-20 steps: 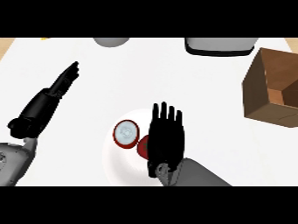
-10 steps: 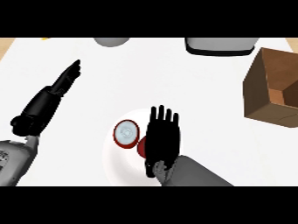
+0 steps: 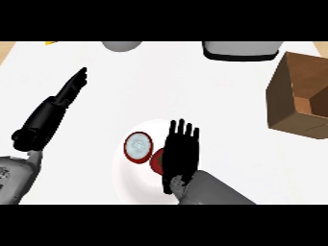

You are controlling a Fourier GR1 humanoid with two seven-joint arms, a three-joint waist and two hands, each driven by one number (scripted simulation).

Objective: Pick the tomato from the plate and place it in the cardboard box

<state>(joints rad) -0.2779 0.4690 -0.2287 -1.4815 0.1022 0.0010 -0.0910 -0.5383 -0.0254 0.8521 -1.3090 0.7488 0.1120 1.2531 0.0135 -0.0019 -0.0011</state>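
A white plate (image 3: 133, 178) lies low in the middle of the head view. On it sits a red tomato (image 3: 156, 160), mostly hidden under my right hand (image 3: 181, 153), which hovers over it with its fingers straight and spread. Beside the tomato on the plate is a round red-rimmed piece with a pale centre (image 3: 138, 147). The open cardboard box (image 3: 310, 97) stands at the right edge, well apart from the plate. At the left, my left hand (image 3: 72, 88) rests open with fingers pointing away, holding nothing.
A grey and black appliance (image 3: 241, 49) stands at the back right of the counter. A grey rounded object (image 3: 121, 45) sits at the back centre. Wood-coloured strips show past the white counter's left and right edges.
My right hand has drawn back toward me and slightly left, settling over the tomato on the plate. The left arm has not moved.
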